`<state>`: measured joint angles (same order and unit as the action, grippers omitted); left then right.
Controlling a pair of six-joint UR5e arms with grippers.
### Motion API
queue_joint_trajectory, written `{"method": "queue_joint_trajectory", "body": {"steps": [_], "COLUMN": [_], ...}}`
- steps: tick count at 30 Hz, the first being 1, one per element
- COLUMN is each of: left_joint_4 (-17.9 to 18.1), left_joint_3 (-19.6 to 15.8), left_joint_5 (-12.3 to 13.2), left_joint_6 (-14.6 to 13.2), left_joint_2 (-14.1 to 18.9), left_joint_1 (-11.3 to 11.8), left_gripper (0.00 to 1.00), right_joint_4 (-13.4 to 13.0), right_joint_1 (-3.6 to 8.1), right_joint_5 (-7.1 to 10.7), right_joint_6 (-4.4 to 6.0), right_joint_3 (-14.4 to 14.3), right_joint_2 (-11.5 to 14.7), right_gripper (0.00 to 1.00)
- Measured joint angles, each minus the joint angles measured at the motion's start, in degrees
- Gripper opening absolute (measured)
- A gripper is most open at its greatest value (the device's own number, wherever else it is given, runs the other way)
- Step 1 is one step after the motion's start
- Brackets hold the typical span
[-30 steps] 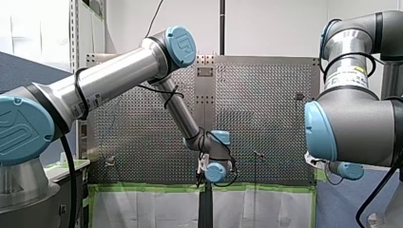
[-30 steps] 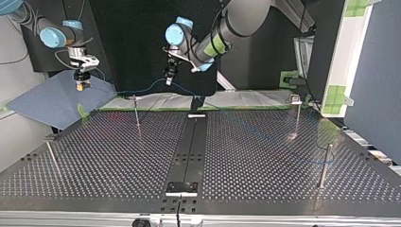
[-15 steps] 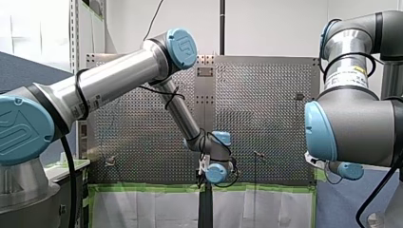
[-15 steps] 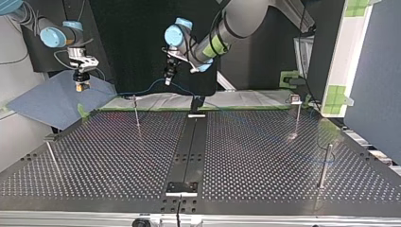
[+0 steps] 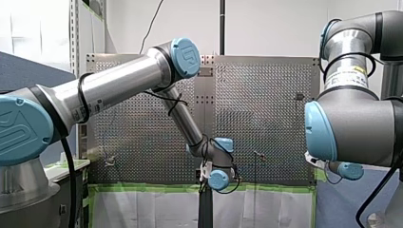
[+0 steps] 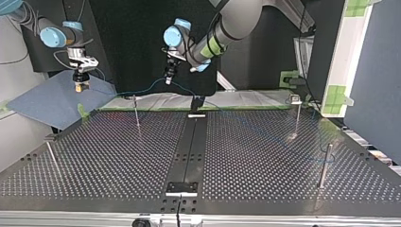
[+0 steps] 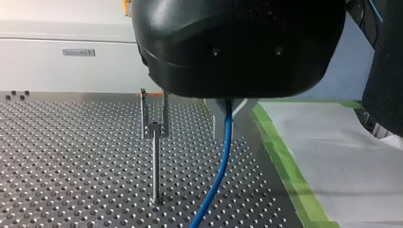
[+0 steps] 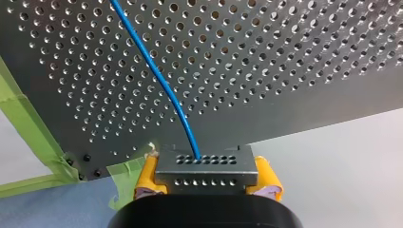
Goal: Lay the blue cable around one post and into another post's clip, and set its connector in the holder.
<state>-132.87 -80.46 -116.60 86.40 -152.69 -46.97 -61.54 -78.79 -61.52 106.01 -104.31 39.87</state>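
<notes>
The blue cable (image 6: 150,86) hangs in an arc over the table's far edge in the top view. My left gripper (image 6: 168,79) is shut on it there. The left wrist view shows the cable (image 7: 219,166) running down from between the fingers (image 7: 215,114), beside a thin post with a clip (image 7: 154,129). My right gripper (image 6: 81,86) hovers off the top view's far left corner. Its yellow pads (image 8: 147,178) are shut on the grey connector (image 8: 206,170), from which the cable (image 8: 157,76) leaves. Farther on, the cable trails toward a post (image 6: 324,165) at the top view's right.
Other thin posts stand on the perforated table: one with a clip (image 6: 136,111) near the far edge, one (image 6: 297,112) at the far right, one (image 6: 52,156) at the near left. A black strip (image 6: 189,146) runs down the middle. Green tape (image 7: 285,166) edges the table.
In the front view my left arm's wrist has sunk lower and slightly rightward, with the cable still in its grip. My right arm has not moved.
</notes>
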Motion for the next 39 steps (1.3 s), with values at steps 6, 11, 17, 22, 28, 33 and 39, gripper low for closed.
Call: {"method": "queue_joint_trajectory", "body": {"steps": [6, 11, 17, 22, 28, 33, 39], "left_joint_4": [-0.08, -0.43, -0.62, -0.64, -0.66, -0.79, -0.82], "left_joint_3": [0.44, 0.48, 0.44, 0.29, 0.22, 0.22, 0.23], "left_joint_5": [-0.26, -1.42, -3.84, -4.6, -4.49, -4.35, -3.46], "left_joint_6": [0.22, 0.29, 0.44, 0.51, 0.54, 0.55, 0.59], "left_joint_2": [-0.01, -0.01, 0.21, 1.27, 1.95, 1.95, 2.0], "left_joint_1": [-0.06, -0.43, -1.24, -1.41, -0.71, -0.75, -0.47], "left_gripper": [0.02, 0.02, 0.02, 0.02, 0.02, 0.02, 0.02], "right_joint_4": [-0.19, -0.25, -0.25, 0.03, 0.98, 1.32, 1.39], "right_joint_1": [-0.03, -0.04, 0.22, 0.56, 0.98, 1.03, 1.05], "right_joint_5": [0.0, -0.08, -0.69, -1.28, -1.05, -0.21, 0.68], "right_joint_6": [0.0, -0.12, -0.49, -1.0, -2.79, -3.7, -3.63], "right_joint_3": [0.0, -0.02, -0.02, -0.01, -0.03, 0.0, 0.37], "right_joint_2": [0.0, -0.02, -0.01, 0.0, 0.08, 0.21, 0.79], "right_gripper": [0.0, 0.0, 0.0, 0.0, 0.0, 0.0, 0.0]}}
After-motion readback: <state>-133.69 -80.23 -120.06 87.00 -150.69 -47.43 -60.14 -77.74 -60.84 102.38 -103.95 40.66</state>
